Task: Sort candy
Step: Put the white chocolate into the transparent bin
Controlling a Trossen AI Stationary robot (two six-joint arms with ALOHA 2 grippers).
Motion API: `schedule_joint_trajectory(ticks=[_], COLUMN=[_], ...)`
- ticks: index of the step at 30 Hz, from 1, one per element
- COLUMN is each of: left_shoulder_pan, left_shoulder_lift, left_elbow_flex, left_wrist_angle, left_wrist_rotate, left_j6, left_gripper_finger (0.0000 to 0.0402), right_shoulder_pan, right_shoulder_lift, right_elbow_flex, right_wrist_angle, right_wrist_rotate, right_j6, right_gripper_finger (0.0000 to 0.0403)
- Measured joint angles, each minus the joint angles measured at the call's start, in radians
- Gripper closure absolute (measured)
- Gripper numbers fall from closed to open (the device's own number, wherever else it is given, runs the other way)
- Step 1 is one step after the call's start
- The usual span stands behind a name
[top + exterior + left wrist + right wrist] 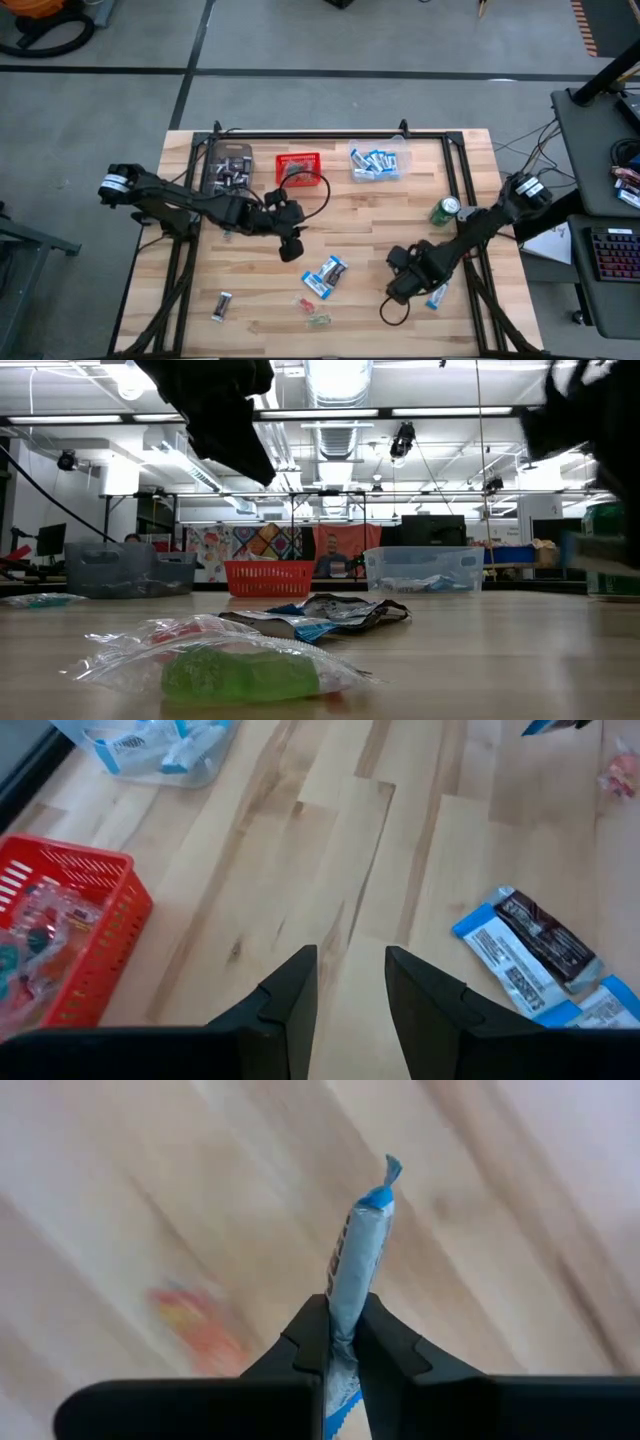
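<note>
My right gripper (342, 1342) is shut on a blue-and-white packet (358, 1240) near the table's near right part (428, 291). My left gripper (350, 982) is open over bare wood at the table's middle (292, 250), touching nothing. A small pile of blue-and-white packets with a dark brown bar (326, 275) (530, 950) (325, 613) lies flat to the near right of my left gripper. Small red (305, 303) and green (318, 320) (240, 672) twist-wrapped sweets lie closer to the near edge. One dark mini bar (222, 305) lies alone at the near left. My right gripper pinches the blue-and-white packet between its two fingers, gripping the flat faces of its lower part (343, 1308). The packet stands edge-on between them, and its crimped free end (385, 1175) sticks out well past the fingertips. It looks lifted clear of the wood.
Along the far edge stand a dark grey bin of dark bars (228, 170), a red mesh basket (298, 168) (60, 950) with small sweets, and a clear bin of blue packets (378, 162) (150, 750). A green can (445, 210) stands by the right arm. Black frame rails border the table.
</note>
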Motion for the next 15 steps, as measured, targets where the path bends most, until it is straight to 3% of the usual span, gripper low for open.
schedule_joint_trajectory(ticks=[8, 15], left_shoulder_pan=[-0.044, -0.064], left_shoulder_lift=[0.003, -0.001], left_elbow_flex=[-0.007, 0.030], left_wrist_angle=[-0.051, -0.387], left_wrist_rotate=[0.001, 0.047], left_j6=[-0.054, -0.248], left_gripper_finger=[0.0299, 0.0299], right_shoulder_pan=[-0.134, -0.400], right_shoulder_lift=[-0.123, -0.240], right_elbow_flex=[0.002, 0.003], right_wrist_angle=[0.238, 0.392], right_wrist_rotate=[0.223, 0.279], right_j6=[-0.389, -0.775], right_gripper_finger=[0.0380, 0.0380])
